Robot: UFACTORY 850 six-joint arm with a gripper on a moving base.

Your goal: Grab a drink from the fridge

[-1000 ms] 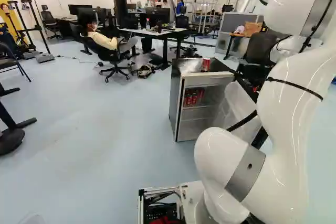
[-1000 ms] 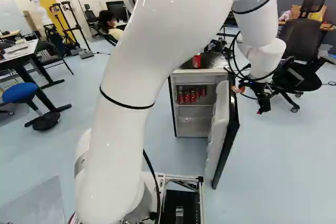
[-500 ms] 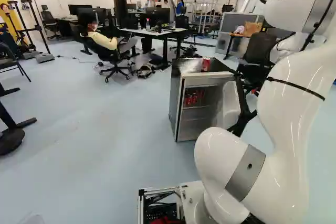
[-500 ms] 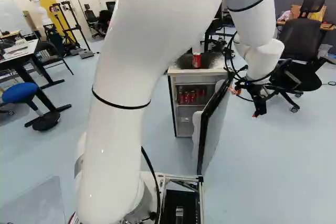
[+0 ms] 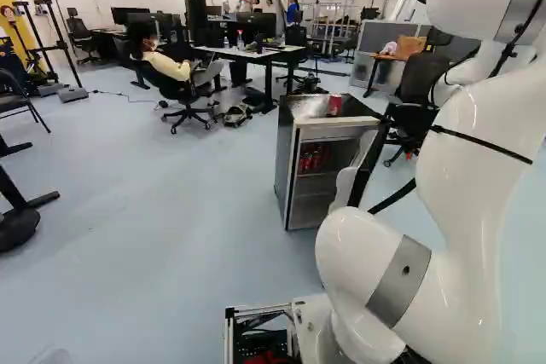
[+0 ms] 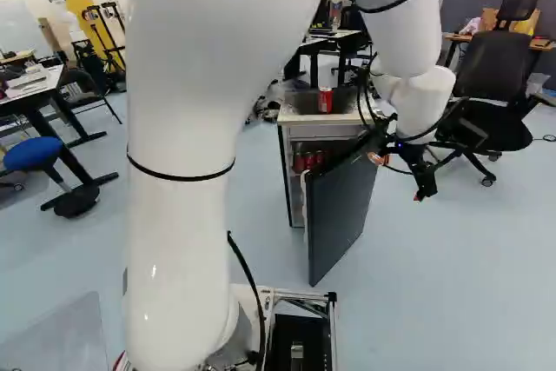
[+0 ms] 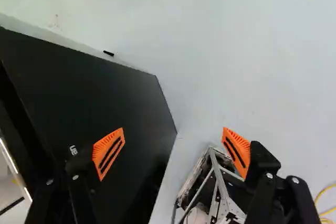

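Note:
In the right base view my gripper (image 6: pixel 423 183) hangs pointing down, just right of the fridge door (image 6: pixel 337 219). The wrist view has the gripper (image 7: pixel 173 153) open with nothing between its orange pads; one finger shows in front of the black door face (image 7: pixel 100 93), and whether they touch I cannot tell. The small fridge (image 5: pixel 292 185) stands partly open, its door at an angle across part of the opening. Red cans (image 5: pixel 312 158) sit on an upper shelf inside. Another red can (image 6: pixel 325 100) stands upright on the fridge top.
A black office chair (image 6: pixel 495 84) is behind and right of the gripper. Desks (image 5: pixel 264 54) and a seated person are beyond the fridge. The base's metal frame (image 7: pixel 212 182) shows beside one finger. A blue stool (image 6: pixel 33 154) stands far left.
The fridge door has swung inward from wide open, now showing its dark outer face and covering more of the opening. My arm and gripper have shifted left in the right base view. The base has not moved.

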